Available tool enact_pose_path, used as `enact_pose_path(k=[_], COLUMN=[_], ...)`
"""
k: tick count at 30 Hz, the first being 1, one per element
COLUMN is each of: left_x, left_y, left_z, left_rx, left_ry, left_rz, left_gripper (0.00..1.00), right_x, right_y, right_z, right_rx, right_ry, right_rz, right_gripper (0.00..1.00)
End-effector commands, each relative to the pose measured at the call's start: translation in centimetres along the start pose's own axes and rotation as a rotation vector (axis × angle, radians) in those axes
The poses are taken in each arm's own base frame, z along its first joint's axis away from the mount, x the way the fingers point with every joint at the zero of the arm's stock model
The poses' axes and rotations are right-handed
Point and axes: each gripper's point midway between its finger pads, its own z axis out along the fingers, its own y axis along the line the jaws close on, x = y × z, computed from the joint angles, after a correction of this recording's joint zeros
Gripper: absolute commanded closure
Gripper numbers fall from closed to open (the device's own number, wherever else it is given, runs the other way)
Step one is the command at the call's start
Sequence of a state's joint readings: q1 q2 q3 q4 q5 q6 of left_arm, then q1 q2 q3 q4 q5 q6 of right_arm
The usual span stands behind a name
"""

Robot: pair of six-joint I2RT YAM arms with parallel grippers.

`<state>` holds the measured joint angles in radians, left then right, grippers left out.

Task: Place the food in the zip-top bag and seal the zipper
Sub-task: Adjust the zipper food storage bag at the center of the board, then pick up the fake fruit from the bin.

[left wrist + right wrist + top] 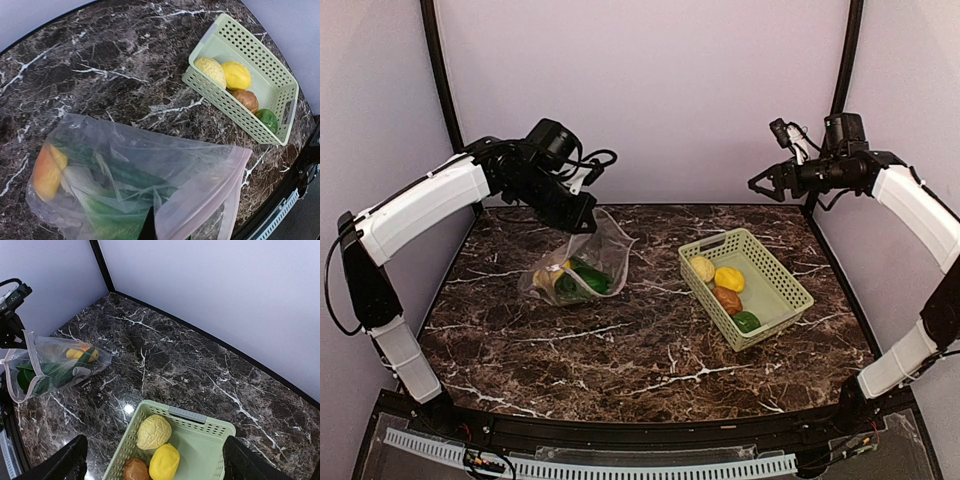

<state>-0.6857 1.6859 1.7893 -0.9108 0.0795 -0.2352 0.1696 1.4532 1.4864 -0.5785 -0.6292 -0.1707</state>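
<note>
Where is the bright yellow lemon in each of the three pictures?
Top external: the bright yellow lemon is right of centre, inside the green basket.
Left wrist: the lemon is at the upper right, in the basket, between the pale bumpy fruit and the brown potato.
Right wrist: the lemon is at the bottom centre, just below the pale bumpy fruit.
Shared landmark: the green basket.
</note>
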Motion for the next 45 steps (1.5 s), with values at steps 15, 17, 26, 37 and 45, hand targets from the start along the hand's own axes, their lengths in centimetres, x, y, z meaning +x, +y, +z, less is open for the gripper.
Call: enact_pose_path(k=[15, 17, 26, 37, 45], left_x=[1.4, 1.2, -0.2, 0.6, -1.6], left_y=[-2.1, -2.3, -2.9, -2.2, -1.9], left_z=[1.7, 1.6, 0.6, 0.0, -0.3], left_rx=[0.084, 0.096, 0.127, 0.109, 0.071], left_ry=[0.046, 0.035, -0.054, -0.125, -0.228], left_rz=[0.069, 0.062, 0.074, 0.127, 0.201], left_gripper=[0.99, 0.99, 0.99, 0.99, 0.99], right_x=[13.1, 14.4, 16.8, 19.4, 19.9], right_y=[0.2, -0.2, -1.0, -0.7, -0.4], right_z=[2.2, 2.5, 3.9, 7.9, 10.4], right_rx=[-0.078, -0.067, -0.060, -0.100, -0.112], right_ry=[0.388, 0.419, 0.469, 0.564, 0.648], right_rz=[0.030, 0.029, 0.044, 0.109, 0.161], right_gripper=[0.31, 0.33, 0.33, 0.32, 0.29])
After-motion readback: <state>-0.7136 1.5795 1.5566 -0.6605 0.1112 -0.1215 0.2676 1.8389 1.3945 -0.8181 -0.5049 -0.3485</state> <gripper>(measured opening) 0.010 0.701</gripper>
